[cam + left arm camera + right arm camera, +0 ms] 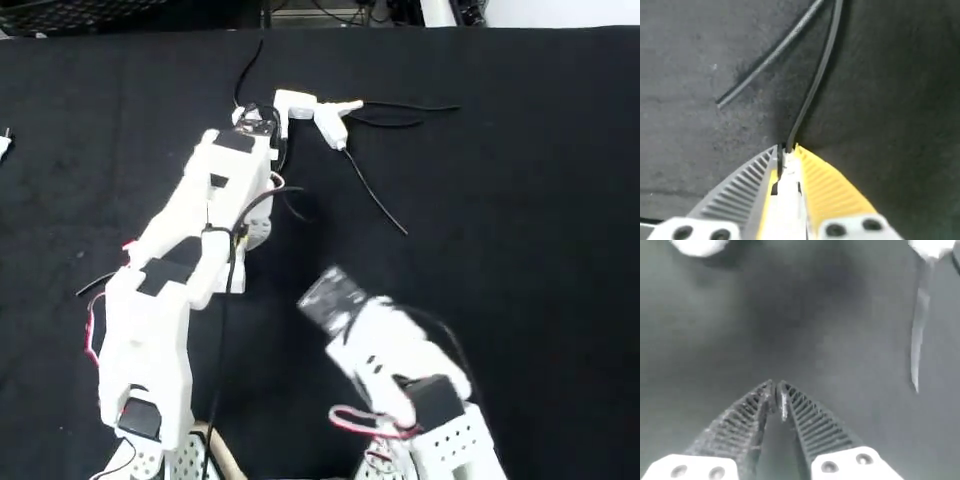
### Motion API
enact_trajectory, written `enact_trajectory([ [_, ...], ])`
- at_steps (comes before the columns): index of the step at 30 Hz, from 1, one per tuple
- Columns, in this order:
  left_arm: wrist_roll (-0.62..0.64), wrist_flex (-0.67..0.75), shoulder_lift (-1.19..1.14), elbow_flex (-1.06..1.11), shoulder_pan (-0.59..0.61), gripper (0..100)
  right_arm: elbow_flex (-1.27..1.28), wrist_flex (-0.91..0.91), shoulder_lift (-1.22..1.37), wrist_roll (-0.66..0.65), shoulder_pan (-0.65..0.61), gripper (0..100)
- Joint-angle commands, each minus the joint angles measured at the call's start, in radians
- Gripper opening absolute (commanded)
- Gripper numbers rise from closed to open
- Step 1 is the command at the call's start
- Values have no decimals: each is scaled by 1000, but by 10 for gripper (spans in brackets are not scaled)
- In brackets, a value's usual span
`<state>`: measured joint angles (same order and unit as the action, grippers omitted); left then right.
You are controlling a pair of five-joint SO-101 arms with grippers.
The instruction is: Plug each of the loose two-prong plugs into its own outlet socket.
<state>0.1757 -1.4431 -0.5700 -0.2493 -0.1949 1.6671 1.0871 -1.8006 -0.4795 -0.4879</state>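
My left gripper (786,150) is shut on a thin black cord (815,85), which runs out from the fingertips across the black cloth. From above, this gripper (262,120) sits a little left of the middle of the table, short of a white socket block (295,102). Just past the block lies a white plug (335,117) with its cord (375,195) trailing toward the table's middle. My right gripper (776,390) is shut with nothing in it and hovers low over bare cloth near the front centre (330,290).
Black cloth (520,250) covers the whole table. A small white piece (4,145) lies at the far left edge. A loose cord end (719,102) rests ahead of the left gripper. Thin black cords (410,108) loop to the right of the plugs.
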Motion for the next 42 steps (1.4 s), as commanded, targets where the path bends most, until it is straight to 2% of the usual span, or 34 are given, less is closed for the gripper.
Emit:
enact_trajectory([
  [1, -6, -18, 43, -62, 73, 30, -2, -132, -35, -6, -153, 13],
  [7, -9, -58, 46, -68, 107, 30, 21, -344, -1, -187, -242, 12],
  [12, -9, -61, 46, -87, 70, 30, 22, -348, -2, -427, -269, 12],
  [15, -3, -61, 46, -128, 36, 30, 22, -351, -4, -503, -270, 12],
  [25, 2, -117, 41, -277, -133, 29, 22, -354, -5, -534, -387, 12],
  [32, 86, -107, 35, -298, -185, 29, 22, -354, 2, -532, -443, 12],
  [42, 86, -117, 35, -295, -225, 29, 22, -321, 4, -532, -456, 12],
])
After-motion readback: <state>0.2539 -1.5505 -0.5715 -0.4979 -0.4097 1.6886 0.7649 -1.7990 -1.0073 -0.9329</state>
